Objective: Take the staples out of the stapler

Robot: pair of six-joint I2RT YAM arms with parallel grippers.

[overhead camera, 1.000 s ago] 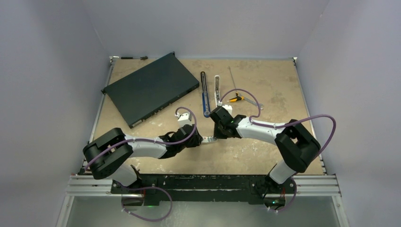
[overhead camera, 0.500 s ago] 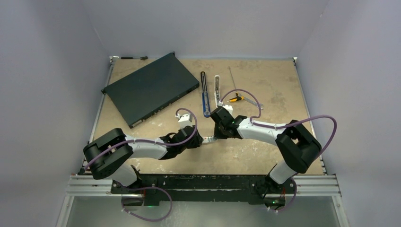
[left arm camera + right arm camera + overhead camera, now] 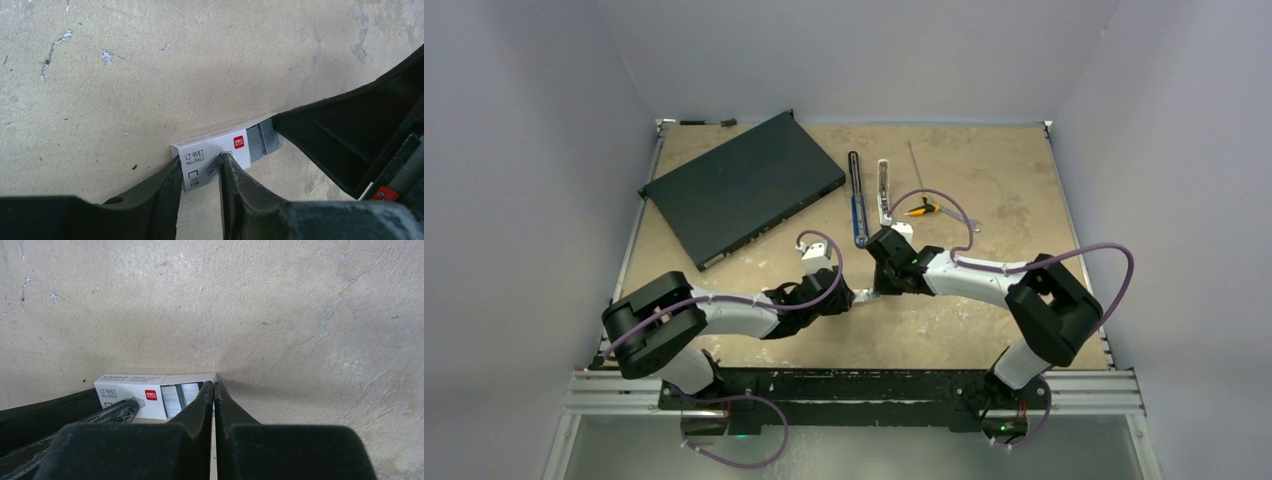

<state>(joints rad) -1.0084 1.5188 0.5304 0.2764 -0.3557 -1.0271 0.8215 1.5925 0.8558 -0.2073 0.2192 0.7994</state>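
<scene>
1 stapler point(image 3: 856, 200), lg axis near-far.

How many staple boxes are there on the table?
1. The staple box lies gripped by the left hand, its open end at the right hand. Others may be hidden.

Left tool point(image 3: 200, 164) nearly closed — narrow gap, right tool point(image 3: 214, 386) closed (fingers point(image 3: 200, 407) touching)

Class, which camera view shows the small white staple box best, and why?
Left wrist: the staple box lies nearly whole, label readable, grey staples showing at its open end. Right wrist shows it lower, partly behind gripper fingers. Top external gives only a tiny pale speck.
</scene>
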